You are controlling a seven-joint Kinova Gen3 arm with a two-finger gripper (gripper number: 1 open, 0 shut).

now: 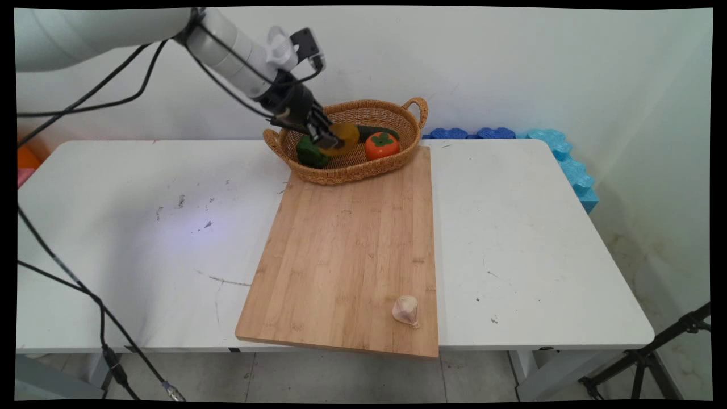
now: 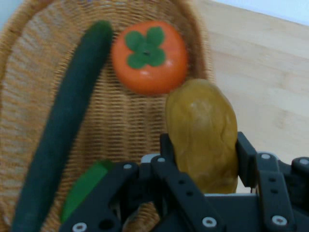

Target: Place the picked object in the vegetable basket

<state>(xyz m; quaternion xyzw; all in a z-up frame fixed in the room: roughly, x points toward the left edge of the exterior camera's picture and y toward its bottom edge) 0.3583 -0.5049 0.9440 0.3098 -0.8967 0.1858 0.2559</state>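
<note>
My gripper (image 1: 332, 142) (image 2: 205, 154) is shut on a yellow-brown potato (image 1: 344, 138) (image 2: 203, 130) and holds it over the wicker basket (image 1: 363, 170) (image 2: 29, 63) at the back of the table. Beneath and beside the potato lie an orange persimmon with a green leaf top (image 1: 381, 145) (image 2: 149, 55), a long dark green cucumber (image 1: 379, 131) (image 2: 63, 125) and a green pepper (image 1: 310, 152) (image 2: 84, 188). In the hand view the potato stands upright between the two fingers (image 2: 246, 154), to the right of the persimmon.
A wooden cutting board (image 1: 352, 250) (image 2: 260, 67) runs from the basket to the table's near edge, with a garlic bulb (image 1: 405, 310) at its near right corner. Blue foam blocks (image 1: 559, 153) line the wall at back right. Black cables hang at the left.
</note>
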